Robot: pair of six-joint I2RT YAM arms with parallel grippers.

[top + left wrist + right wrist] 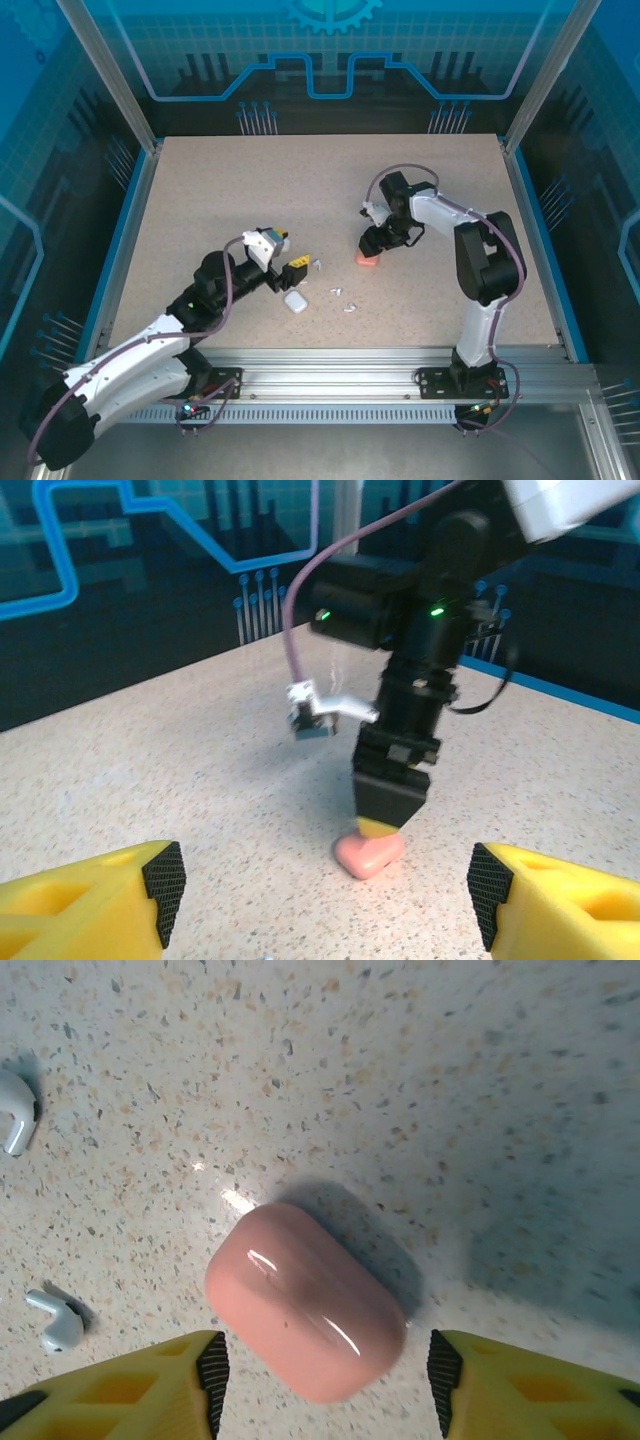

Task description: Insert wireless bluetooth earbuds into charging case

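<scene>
A closed salmon-pink charging case (305,1300) lies on the speckled table between the fingers of my right gripper (328,1380). That gripper is open, with a gap to the case on both sides. From above, the right gripper (368,248) points down over the pink case (367,261). Two white earbuds (15,1110) (55,1322) lie to the left of it. My left gripper (292,251) is open with nothing between its fingers, hovering near a white case (295,301) and three loose white earbuds (318,264) (336,291) (350,306). The left wrist view looks across at the pink case (370,853).
Blue walls and aluminium posts (112,75) fence the table at the back, left and right. A metal rail (330,365) with the arm bases runs along the near edge. Bare tabletop (300,180) stretches behind both grippers.
</scene>
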